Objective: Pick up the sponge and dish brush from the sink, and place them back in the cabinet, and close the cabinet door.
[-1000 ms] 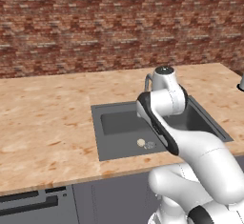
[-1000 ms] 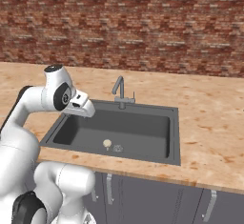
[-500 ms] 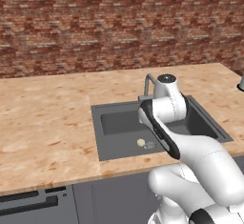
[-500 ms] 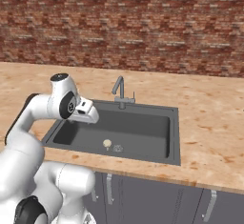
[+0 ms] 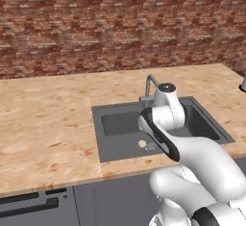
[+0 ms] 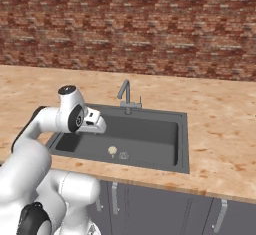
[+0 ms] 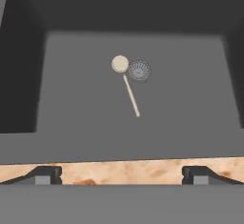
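Note:
The dish brush [image 7: 120, 65] lies on the floor of the dark sink [image 7: 190, 99], its round cream head next to the drain [image 7: 139, 70] and its thin handle pointing toward me. It is also a small cream dot in the left base view [image 5: 142, 144] and the right base view [image 6: 112, 150]. My gripper [image 7: 123, 173] hovers open over the sink's near rim, above the brush and well apart from it, with nothing between its fingers. From the right base view the gripper [image 6: 97, 124] hangs over the left part of the basin [image 6: 150, 139]. The sponge, the cabinet and its door are out of view.
A slim grey faucet [image 5: 150, 83] stands at the sink's back edge [image 6: 125, 94]. Light wood-grain countertop [image 5: 48, 119] surrounds the basin, with a brick wall [image 5: 120, 23] behind. Grey under-counter doors with bar handles [image 6: 220, 216] run below.
The arm has swung lower and farther over the sink, bringing the open gripper down toward the basin. The dish brush has not moved.

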Motion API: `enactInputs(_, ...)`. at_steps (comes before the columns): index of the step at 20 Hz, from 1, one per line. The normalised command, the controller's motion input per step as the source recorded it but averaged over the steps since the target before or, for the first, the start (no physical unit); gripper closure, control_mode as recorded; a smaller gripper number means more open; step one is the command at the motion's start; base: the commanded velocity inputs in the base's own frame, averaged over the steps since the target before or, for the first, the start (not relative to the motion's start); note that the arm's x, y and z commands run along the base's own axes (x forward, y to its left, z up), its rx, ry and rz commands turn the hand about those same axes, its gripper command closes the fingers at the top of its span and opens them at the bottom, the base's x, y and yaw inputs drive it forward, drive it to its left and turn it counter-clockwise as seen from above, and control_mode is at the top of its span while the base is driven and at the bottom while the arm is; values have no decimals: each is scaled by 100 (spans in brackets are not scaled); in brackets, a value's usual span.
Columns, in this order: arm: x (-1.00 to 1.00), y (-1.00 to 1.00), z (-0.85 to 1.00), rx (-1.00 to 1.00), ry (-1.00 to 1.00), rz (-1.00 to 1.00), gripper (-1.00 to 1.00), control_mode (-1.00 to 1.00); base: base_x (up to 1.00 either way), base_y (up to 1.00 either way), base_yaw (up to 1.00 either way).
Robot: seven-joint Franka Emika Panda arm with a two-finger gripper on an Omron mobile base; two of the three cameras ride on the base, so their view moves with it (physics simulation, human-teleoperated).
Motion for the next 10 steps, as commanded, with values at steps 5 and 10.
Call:
enactInputs(5, 32, 0, -28, 0, 0, 1, -100, -100, 0, 0, 0)
enactInputs(10, 27, 0, -19, 0, 8, 0, -100, -100, 0, 0, 0)
